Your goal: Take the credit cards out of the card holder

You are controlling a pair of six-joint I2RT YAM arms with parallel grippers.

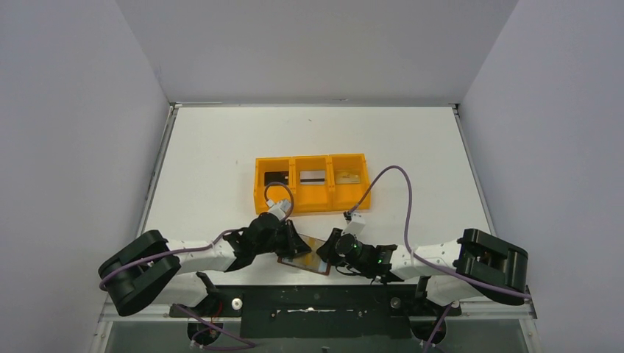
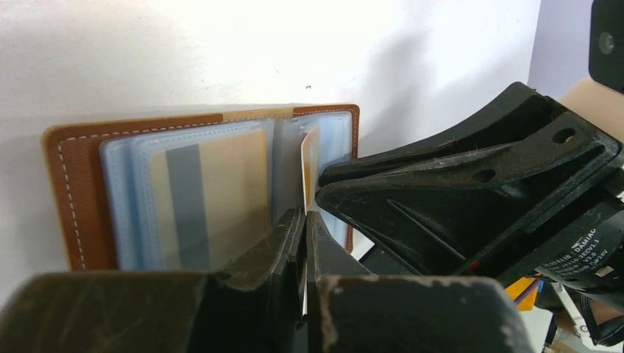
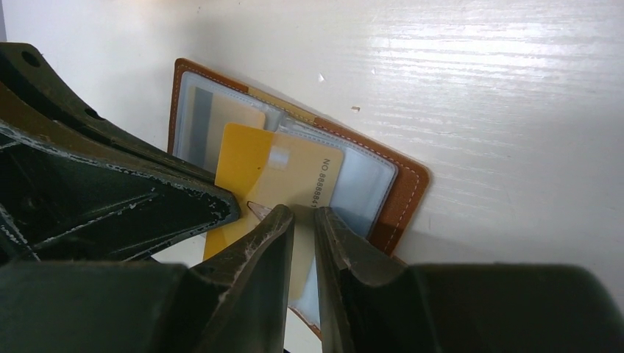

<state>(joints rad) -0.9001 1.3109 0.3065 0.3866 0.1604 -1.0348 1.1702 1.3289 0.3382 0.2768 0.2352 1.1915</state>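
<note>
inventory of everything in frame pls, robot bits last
tray: 1, orange, three compartments, mid-table
black card: 1, black, tray's left compartment
silvery grey card: 1, grey, middle compartment
tan-gold card: 1, tan-gold, right compartment
card holder: 1, brown with pale blue sleeves, lying open near the table's near edge
striped card: 1, tan with a grey stripe, inside a sleeve
yellow card: 1, yellow, partly out of the card holder
table: 1, white
left gripper: 1, black, closed at the sleeves; what it pinches is unclear
right gripper: 1, black, slightly open at the card holder
</note>
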